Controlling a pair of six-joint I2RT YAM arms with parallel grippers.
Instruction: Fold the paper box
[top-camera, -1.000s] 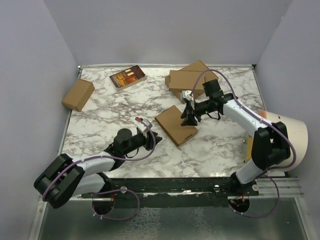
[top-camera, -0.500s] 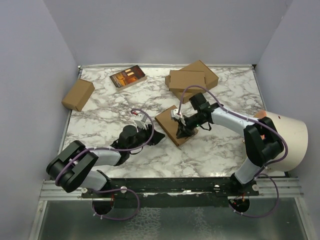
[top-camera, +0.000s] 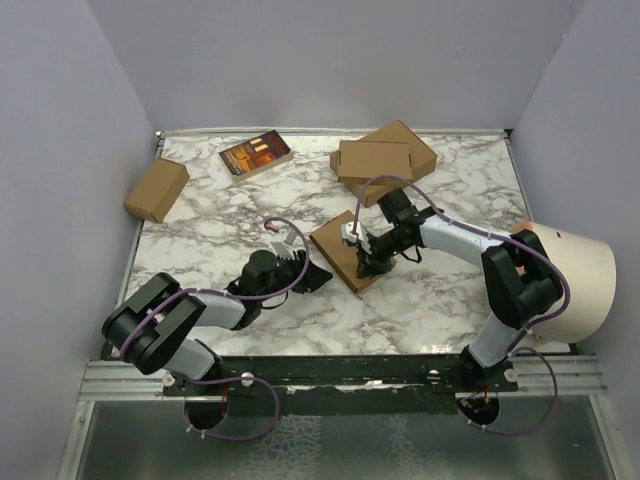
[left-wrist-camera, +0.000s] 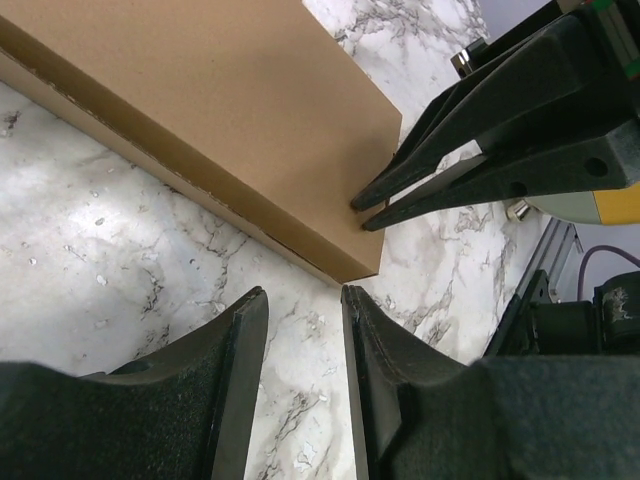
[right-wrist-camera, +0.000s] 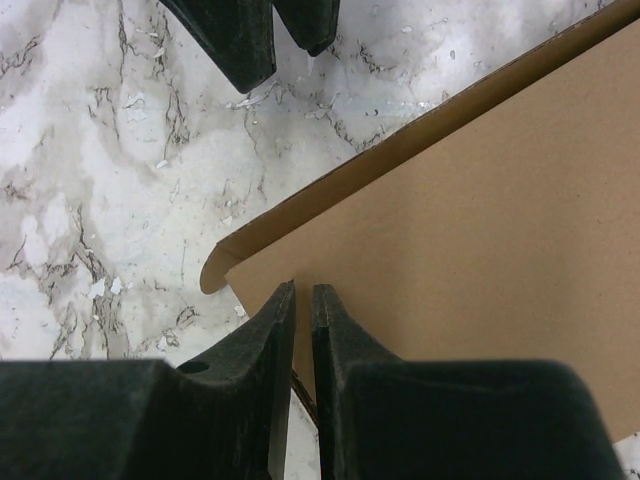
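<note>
One paper box (top-camera: 336, 243) lies flat at the centre of the marble table (top-camera: 200, 230). At its 5 o'clock edge, the right gripper (top-camera: 363, 267) has its fingers nearly together, pinching the cardboard. At 8 o'clock, just beside the box, the left gripper (top-camera: 318, 276) has its fingers parted around nothing.

The top external camera sits high above and behind the arm bases, facing down and forward, far enough back to take in the whole table (top-camera: 200, 230) from near edge to far edge. The left wrist camera rides low and close, looking along the left hand (left-wrist-camera: 305, 300) toward the paper box (left-wrist-camera: 230, 100). The right wrist camera looks steeply down past the right hand (right-wrist-camera: 303, 290), very close. Both wrist views share the box's near corner and the opposite hand's tips.
</note>
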